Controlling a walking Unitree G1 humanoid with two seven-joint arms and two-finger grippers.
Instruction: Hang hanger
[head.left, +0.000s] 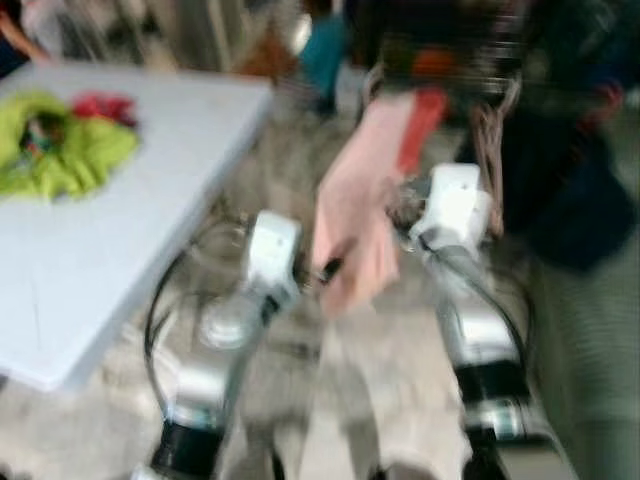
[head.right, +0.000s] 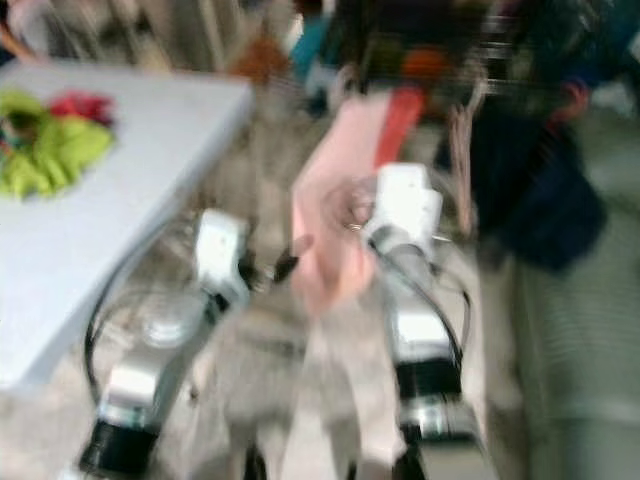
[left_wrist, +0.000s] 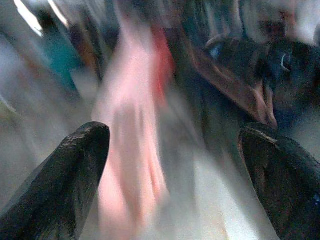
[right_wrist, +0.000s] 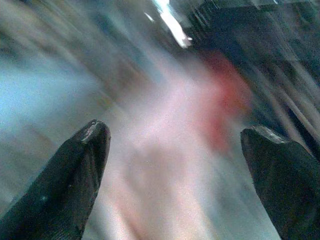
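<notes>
The whole picture is blurred by motion. A pink garment (head.left: 358, 205) hangs in front of me, with a red piece (head.left: 422, 125) beside its top. Both arms are raised toward it. My left gripper (head.left: 328, 270) is at the garment's lower left edge; in the left wrist view its fingers (left_wrist: 65, 180) stand wide apart, open, with the pink cloth (left_wrist: 131, 130) beyond them. My right gripper (right_wrist: 176, 128) is open too and faces the same pink cloth (right_wrist: 160, 170). A brownish hanger-like shape (head.left: 490, 140) hangs to the right among dark clothes.
A white table (head.left: 110, 230) stands at the left with green (head.left: 60, 150) and red (head.left: 102, 105) clothes on it. Dark garments (head.left: 560, 190) hang at the right on a rack. Pale patterned floor (head.left: 360, 400) lies between my arms.
</notes>
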